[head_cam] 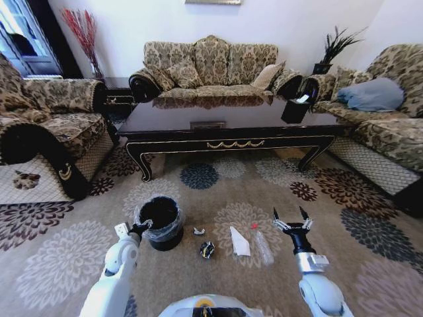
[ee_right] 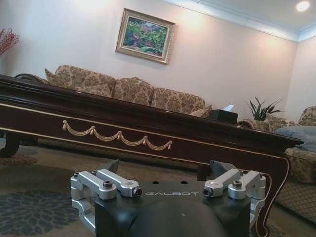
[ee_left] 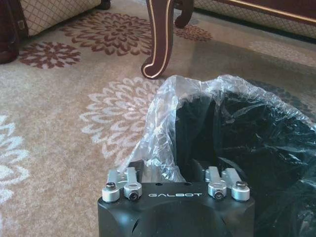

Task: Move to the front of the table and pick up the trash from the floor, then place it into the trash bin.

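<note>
Left gripper (head_cam: pixel 140 228): ours, at the trash bin (head_cam: pixel 159 222) rim, its jaws partly open; we cannot tell whether they are moving.
Trash: paper (head_cam: pixel 239 242) and bottle (head_cam: pixel 262 247) on the carpet beside the bin.
Right gripper (head_cam: pixel 293 220): jaws spread, raised in the air.

I'm seeing the left gripper (ee_left: pixel 175 168) fingertips in front of the trash bin (ee_left: pixel 237 128) liner. At two o'clock the bin is running off the left wrist frame. The tiny scrap (head_cam: pixel 198 231) is staying unidentifiable.

Even, soft indoor light, glare on the table (head_cam: pixel 225 119) top, head view bowed at edges.
</note>
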Controlling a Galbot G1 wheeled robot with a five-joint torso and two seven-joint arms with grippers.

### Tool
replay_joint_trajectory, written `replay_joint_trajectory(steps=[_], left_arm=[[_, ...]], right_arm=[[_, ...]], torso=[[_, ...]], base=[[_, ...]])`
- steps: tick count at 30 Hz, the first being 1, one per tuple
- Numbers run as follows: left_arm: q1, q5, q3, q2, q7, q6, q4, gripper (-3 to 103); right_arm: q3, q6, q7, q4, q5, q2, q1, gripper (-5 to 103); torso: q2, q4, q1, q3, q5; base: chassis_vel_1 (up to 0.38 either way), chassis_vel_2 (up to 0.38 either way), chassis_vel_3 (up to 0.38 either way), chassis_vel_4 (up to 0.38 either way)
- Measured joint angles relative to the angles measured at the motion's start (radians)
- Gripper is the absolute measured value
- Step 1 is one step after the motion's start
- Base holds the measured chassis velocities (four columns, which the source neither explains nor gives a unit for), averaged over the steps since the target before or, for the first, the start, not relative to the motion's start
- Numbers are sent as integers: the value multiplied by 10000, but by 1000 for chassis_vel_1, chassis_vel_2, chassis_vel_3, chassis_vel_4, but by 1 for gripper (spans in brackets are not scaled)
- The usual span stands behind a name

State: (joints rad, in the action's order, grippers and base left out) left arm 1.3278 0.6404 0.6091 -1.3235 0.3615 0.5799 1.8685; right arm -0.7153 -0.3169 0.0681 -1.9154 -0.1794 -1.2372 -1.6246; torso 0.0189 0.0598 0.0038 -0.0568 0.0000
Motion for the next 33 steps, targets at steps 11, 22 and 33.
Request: replay_joint_trajectory(steps=[11,22,33], left_arm=[[348,-45,366,207,95,228,185,18],[645,87,1034,522,209,434,715,3],[1294,714,1863,932,342,448,2384,3]], right_arm=[[54,134,198,76,-35,162,165,100],[656,1092,1252,338,-714,362,544,100],[1599,2936,1009,789,-2685,1998,784,100]], torso=[[0,-1,0,0,-1],[-1,-5,1,-1,-3],[-1,-1,0,0,1]], base=[[0,0,0,0],[0,0,0,0],[0,0,0,0]])
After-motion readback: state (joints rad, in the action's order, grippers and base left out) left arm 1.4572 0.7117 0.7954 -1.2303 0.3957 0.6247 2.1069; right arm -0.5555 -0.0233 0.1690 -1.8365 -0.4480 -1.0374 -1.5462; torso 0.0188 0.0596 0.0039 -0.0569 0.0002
